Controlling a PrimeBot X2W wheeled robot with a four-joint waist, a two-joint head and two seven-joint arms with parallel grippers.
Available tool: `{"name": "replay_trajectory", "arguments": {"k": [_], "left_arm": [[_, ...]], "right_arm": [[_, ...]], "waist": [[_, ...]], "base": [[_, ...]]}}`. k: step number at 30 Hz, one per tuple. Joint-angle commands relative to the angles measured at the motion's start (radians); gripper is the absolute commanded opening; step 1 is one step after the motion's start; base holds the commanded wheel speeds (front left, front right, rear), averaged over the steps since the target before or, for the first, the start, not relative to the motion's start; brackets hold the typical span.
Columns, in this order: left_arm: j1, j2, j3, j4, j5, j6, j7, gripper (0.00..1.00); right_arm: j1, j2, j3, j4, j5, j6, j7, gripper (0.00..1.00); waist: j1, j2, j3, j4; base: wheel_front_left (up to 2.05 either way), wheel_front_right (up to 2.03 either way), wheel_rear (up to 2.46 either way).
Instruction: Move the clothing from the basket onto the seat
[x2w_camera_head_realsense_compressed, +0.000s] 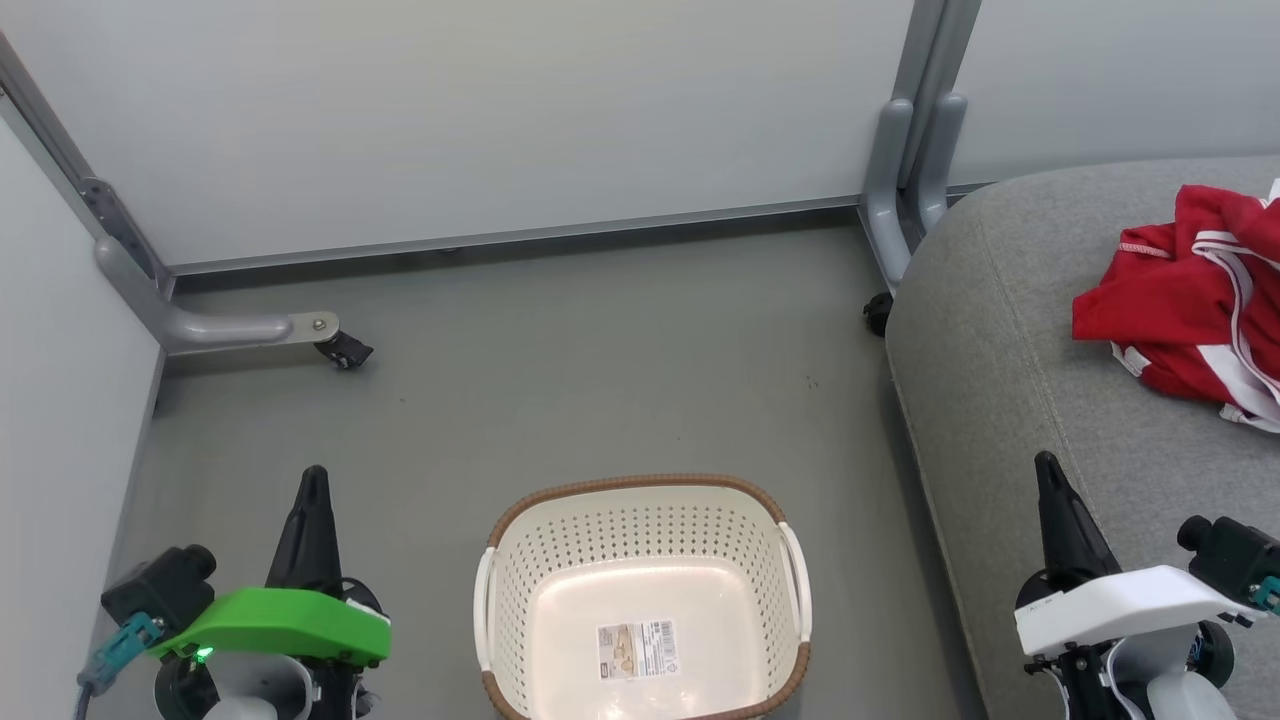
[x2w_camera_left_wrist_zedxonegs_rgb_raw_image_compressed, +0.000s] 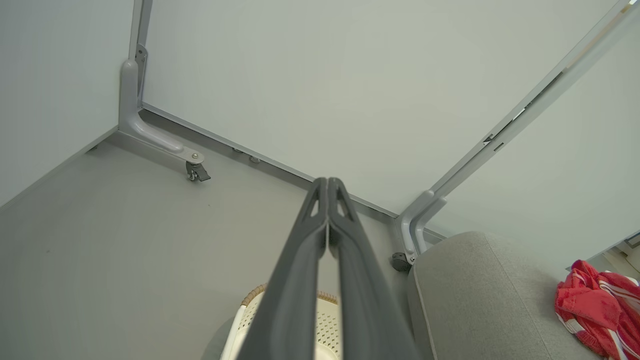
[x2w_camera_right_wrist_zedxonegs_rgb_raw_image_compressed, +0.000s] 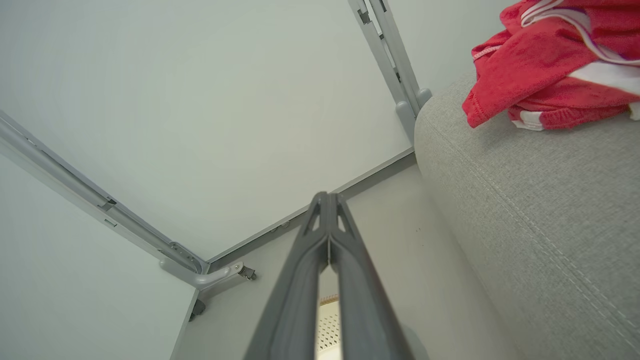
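Head view: far left of the basket, the left claw is clenched, fingers pressed flat together and pointing up over open grey floor. The left wrist view says the same, with no gap between the tips. Beyond the basket on that side, a castered frame foot juts from the wall panel, well apart from the basket, with broad bare floor between. In the centre, the basket sits on the floor, its brown rim in plain sight and a label sticker showing on its bare bottom. Right of the basket there's a narrow strip of floor, then the rounded edge of the seat. The right claw shows against that seat, clenched too, and in the right wrist view its fingers are sealed tip to tip. Farther right of the basket, the clothing lies bunched on the seat, set back from its edge.
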Motion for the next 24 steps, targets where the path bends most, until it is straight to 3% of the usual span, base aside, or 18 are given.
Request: {"name": "replay_trajectory", "arguments": {"k": [1, 24], "left_arm": [[-0.014, 0.001, 0.010, -0.017, -0.038, -0.005, 0.007, 0.00], [-0.016, -0.003, 0.055, -0.024, -0.335, -0.019, 0.085, 0.00]], "right_arm": [[-0.028, -0.007, -0.006, -0.008, 0.037, 0.000, 0.009, 0.00], [-0.043, -0.009, -0.024, 0.017, 0.337, 0.000, 0.088, 0.00]], "waist": [[0.0000, 0.0000, 0.000, -0.002], [0.0000, 0.0000, -0.002, -0.027]], "base": [[0.00, 0.00, 0.00], [0.00, 0.00, 0.00]]}}
